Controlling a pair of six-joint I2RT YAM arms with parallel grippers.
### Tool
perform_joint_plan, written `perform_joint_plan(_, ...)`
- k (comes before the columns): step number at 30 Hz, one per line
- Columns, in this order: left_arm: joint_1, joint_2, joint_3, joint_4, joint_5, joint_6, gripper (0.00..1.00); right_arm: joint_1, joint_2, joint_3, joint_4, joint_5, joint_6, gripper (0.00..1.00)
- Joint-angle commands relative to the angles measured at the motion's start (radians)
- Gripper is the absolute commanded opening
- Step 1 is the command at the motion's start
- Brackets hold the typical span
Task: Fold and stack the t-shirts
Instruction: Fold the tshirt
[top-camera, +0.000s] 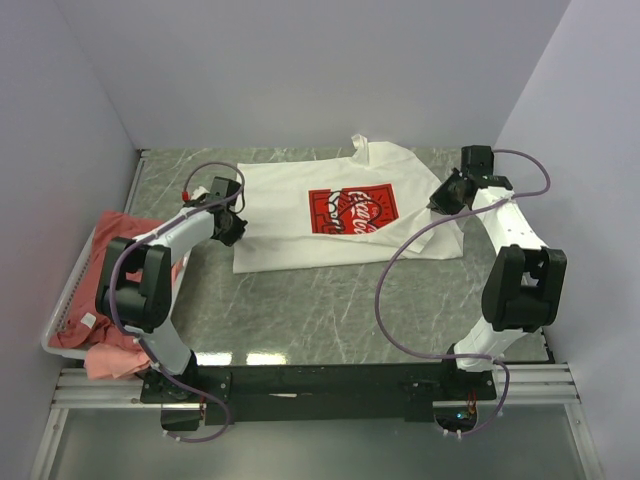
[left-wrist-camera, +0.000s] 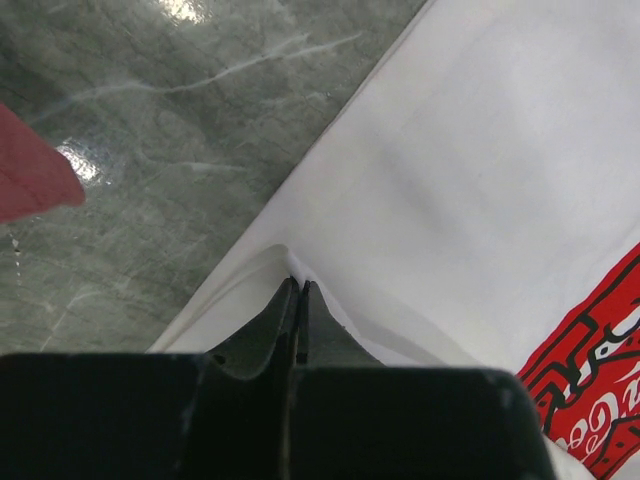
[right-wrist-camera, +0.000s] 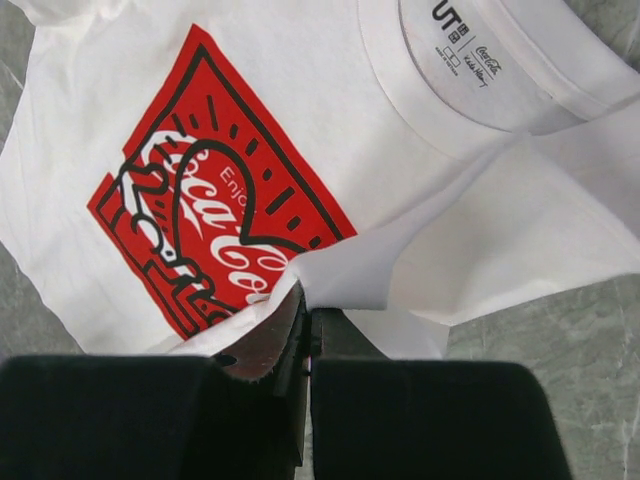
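The white t-shirt (top-camera: 290, 235) lies flat on the desk (top-camera: 300, 310), long axis left-right, with the left end effector (left-wrist-camera: 298, 288) clenched on its left hem and the right end effector (right-wrist-camera: 306, 300) clenched on its lifted right edge.

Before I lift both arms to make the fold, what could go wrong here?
1. The left fingers pinch only the very edge of the white t-shirt, so it may slip out on lifting.
2. The right fingers hold a small folded tip of cloth to the right of the red print; uneven pulling could bunch it instead of folding flat.
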Motion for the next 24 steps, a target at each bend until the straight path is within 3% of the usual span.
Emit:
perform_joint_plan(1,0.016,-0.041,0.0,0.02,0.002,0.027,0.01,0.007,0.009,0.053,0.041,0.002,-0.012,0.0)
perform_joint_plan(17,0.027,0.022,0.075,0.01,0.009,0.042,0.01,0.005,0.071,0.115,0.026,0.013,-0.012,0.0)
perform_joint_plan(24,0.041,0.019,0.069,0.006,0.002,0.045,0.13,0.005,0.126,0.156,0.032,0.002,-0.025,0.0)
